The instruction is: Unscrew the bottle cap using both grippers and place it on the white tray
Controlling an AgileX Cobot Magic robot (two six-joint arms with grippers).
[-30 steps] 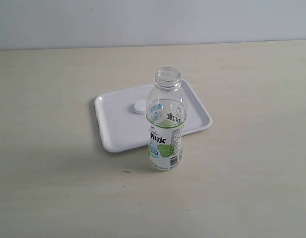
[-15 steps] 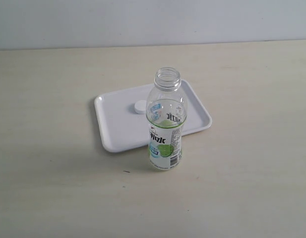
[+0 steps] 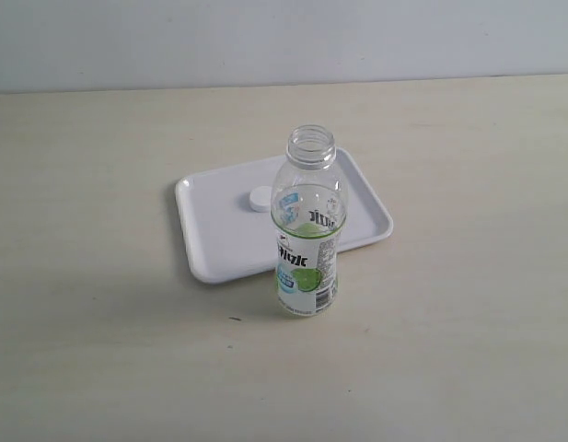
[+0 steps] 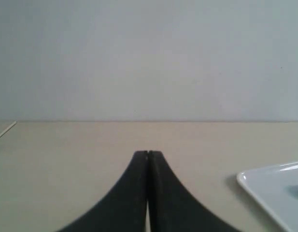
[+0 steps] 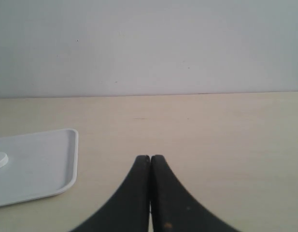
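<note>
Beyond the edges of the exterior view, both arms are out of sight; only the wrist views show them. Part of the white tray (image 3: 219, 244) is hidden behind the bottle (image 3: 307, 241), which stands upright and open-necked on the table (image 3: 99, 350) at the tray's near edge. Whether the two touch cannot be told. Small print on the bottle's label is too fine to read. Each wrist view cuts the tray off, showing one or two corners only, and neither shows the bottle.

The bottle cap (image 3: 260, 198) lies flat on the tray, in its back half, just left of the bottle's neck as the exterior view sees it.

The left tool (image 4: 148, 153) has its two black fingers pressed together with nothing between them. It is well above bare table, apart from the tray, and the cap shows only as a sliver at that picture's edge. The right tool (image 5: 149, 157) is likewise pressed together and empty, also apart from the tray, with the cap partly cut off at the frame's edge.

Count: one bottle, one cap, one tray, two tools.
</note>
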